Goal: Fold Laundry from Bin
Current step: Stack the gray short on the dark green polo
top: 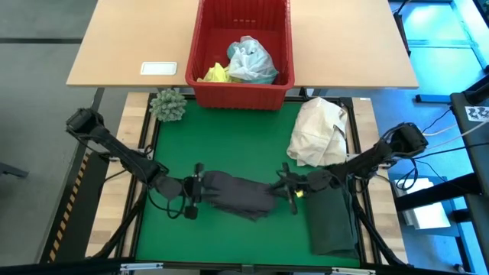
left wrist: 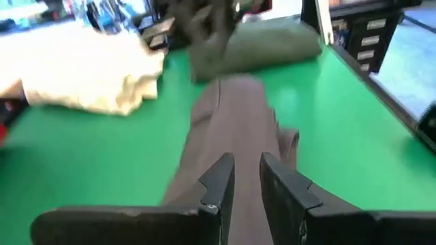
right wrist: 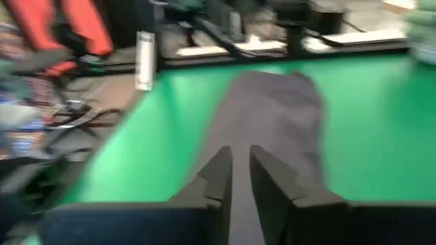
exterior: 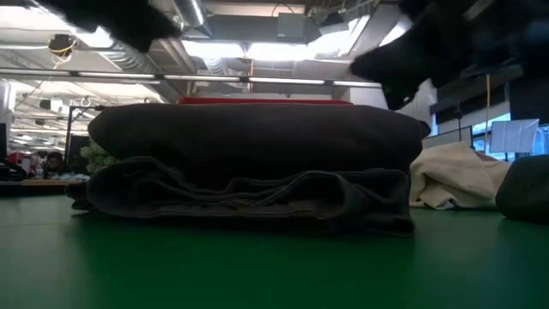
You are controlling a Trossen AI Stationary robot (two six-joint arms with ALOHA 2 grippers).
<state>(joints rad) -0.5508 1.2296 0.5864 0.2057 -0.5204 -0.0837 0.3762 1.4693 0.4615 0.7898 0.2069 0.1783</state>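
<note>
Work surface: green mat fills the lower middle of the high view; wooden tabletop lies across its top
Floor: grey at far left; blue-lit at upper right
Ceiling: bright strip lights and pipes, upper low view

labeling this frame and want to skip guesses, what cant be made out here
- Whether either set of jaws pinches the grey garment: motion blur in both wrist views; in the high view the left gripper and right gripper are too small.
- The red bin: in the low view the garment hides all but its rim.
- The clothes in the bin: bunched, so their number is unclear.
- The dark green folded garment: partly under the right arm.
</note>
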